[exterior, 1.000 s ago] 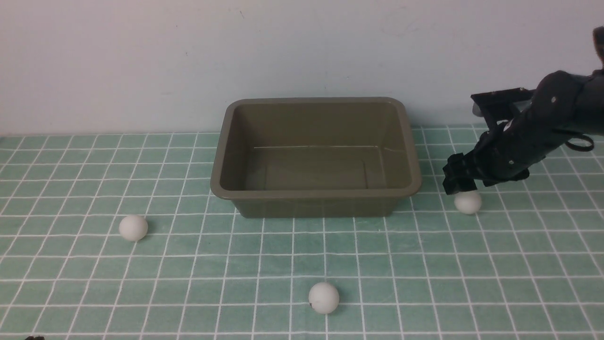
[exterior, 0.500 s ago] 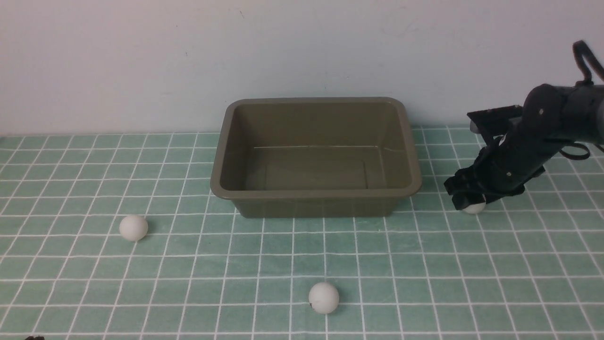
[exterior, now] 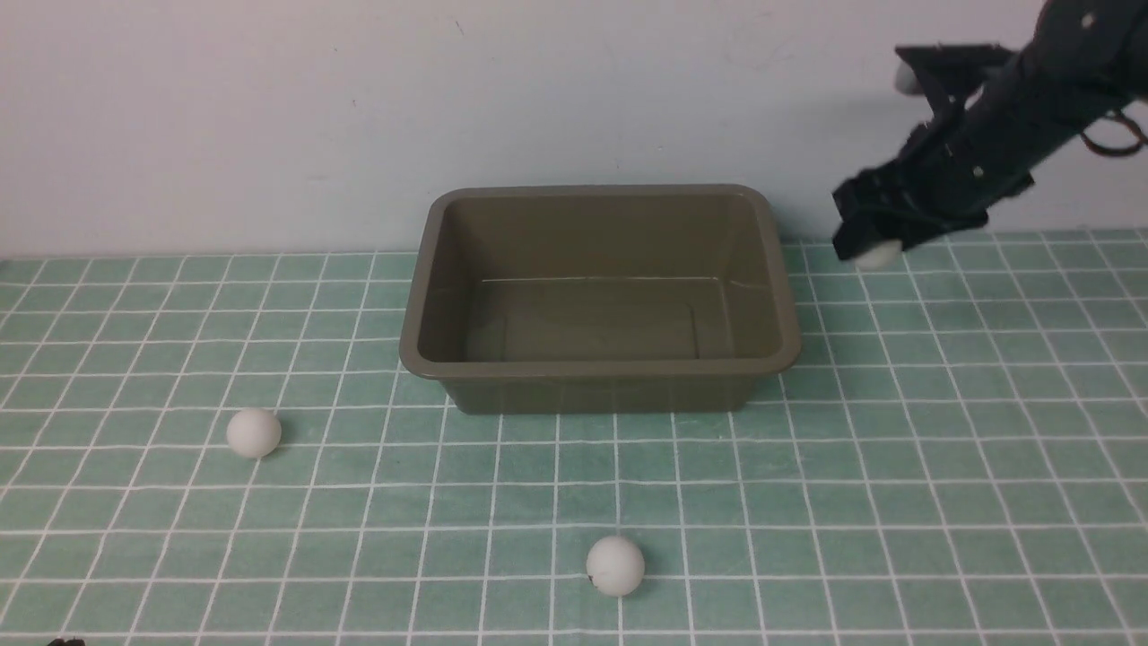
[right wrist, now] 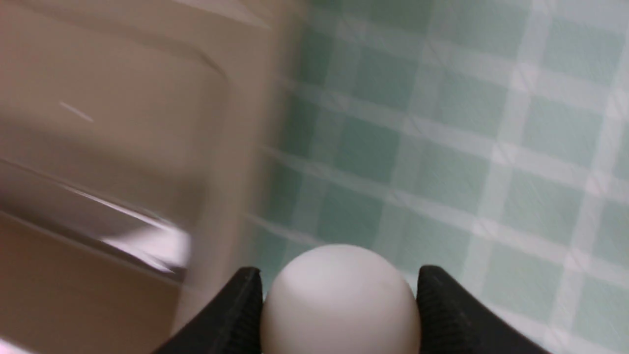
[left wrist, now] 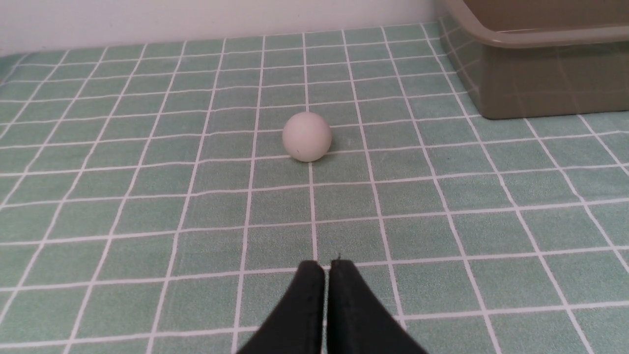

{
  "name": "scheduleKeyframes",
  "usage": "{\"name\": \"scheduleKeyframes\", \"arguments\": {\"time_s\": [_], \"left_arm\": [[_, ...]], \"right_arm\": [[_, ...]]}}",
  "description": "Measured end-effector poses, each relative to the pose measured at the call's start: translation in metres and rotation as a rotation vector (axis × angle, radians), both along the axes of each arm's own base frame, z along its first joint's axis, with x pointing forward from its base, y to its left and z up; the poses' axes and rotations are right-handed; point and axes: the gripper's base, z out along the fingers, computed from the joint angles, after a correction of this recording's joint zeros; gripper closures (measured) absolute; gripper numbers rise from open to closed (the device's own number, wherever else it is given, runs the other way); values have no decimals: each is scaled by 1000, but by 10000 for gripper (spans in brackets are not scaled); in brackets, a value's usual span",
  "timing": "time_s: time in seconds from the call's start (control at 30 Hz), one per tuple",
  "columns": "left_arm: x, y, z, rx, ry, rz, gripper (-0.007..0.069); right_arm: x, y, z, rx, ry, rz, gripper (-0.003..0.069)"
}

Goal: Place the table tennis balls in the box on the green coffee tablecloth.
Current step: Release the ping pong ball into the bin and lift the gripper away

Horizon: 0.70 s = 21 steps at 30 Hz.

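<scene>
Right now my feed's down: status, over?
Right gripper shut on right ball, aloft right of box. Left gripper shut, empty. Left ball, near ball on tablecloth. Nothing blocking box.

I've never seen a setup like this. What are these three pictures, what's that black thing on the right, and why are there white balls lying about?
This is a robot with two arms, each ending in a pincer. The wide picture is taken from between the arms, looking forward. The other two come from a small camera on each wrist.

A green checked cloth covers the surface, and an empty olive box stands on it. The black thing is the right arm: the right pincer grips a ball in the air, to the right of the box. Two more lie on the cloth: the left ball and the front ball. The left pincer is shut and empty, pointing at the left ball.
</scene>
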Motion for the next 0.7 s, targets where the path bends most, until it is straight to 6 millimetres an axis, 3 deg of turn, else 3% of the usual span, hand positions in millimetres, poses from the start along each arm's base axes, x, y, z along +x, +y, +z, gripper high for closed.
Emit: {"name": "scheduleKeyframes", "arguments": {"time_s": [0.1, 0.17, 0.23, 0.37, 0.53, 0.7], "left_arm": [[0, 0, 0, 0, 0, 0, 629], [0, 0, 0, 0, 0, 0, 629], [0, 0, 0, 0, 0, 0, 629], [0, 0, 0, 0, 0, 0, 629], [0, 0, 0, 0, 0, 0, 629], [0, 0, 0, 0, 0, 0, 629]], "right_arm": [[3, 28, 19, 49, -67, 76, 297], [4, 52, 19, 59, -82, 135, 297], [4, 66, 16, 60, -84, 166, 297], [6, 111, -10, 42, -72, 263, 297], [10, 129, -37, 30, -53, 298, 296], [14, 128, -49, 14, -48, 294, 212]]}}
